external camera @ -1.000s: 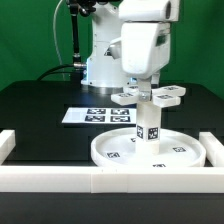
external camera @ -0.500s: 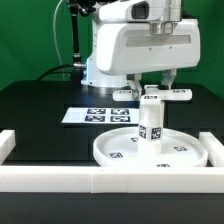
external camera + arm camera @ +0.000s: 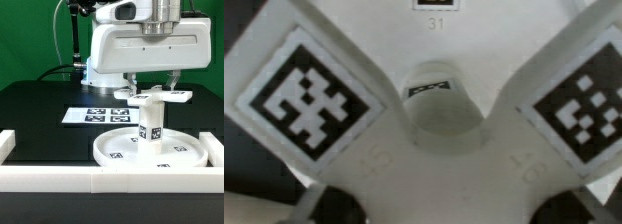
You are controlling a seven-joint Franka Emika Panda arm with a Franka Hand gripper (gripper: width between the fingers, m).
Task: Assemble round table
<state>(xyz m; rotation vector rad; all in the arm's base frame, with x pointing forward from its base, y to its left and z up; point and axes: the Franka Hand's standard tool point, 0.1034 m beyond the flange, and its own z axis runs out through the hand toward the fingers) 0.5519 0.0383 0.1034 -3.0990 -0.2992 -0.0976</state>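
1. Round table (image 3: 150, 130): its parts are stacked at the counter's (image 3: 40, 110) near edge, nearer the right-hand corner in the exterior view.
2. The large rimmed disc (image 3: 115, 152) lies flat on the counter. Its near side is close against the long white border rail (image 3: 100, 180) that runs along that edge.
3. The short post (image 3: 150, 126) stands upright at the middle of the disc, with a square tag facing the exterior camera.
4. The flat base piece (image 3: 158, 97) sits level across the top of the post, its long ends reaching out to either side.
5. The claw (image 3: 152, 90) is down over the base piece, with the arm's broad white hand (image 3: 150, 45) straight above the stack. The fingers clamp the piece.
6. In the wrist view the base piece (image 3: 420, 170) fills nearly the whole picture. It shows a large tag on each spreading wing (image 3: 304, 95) and a rounded hollow (image 3: 446, 118) between them.
7. The marker board (image 3: 95, 116) lies flat nearer the counter's middle, behind the disc and apart from it.
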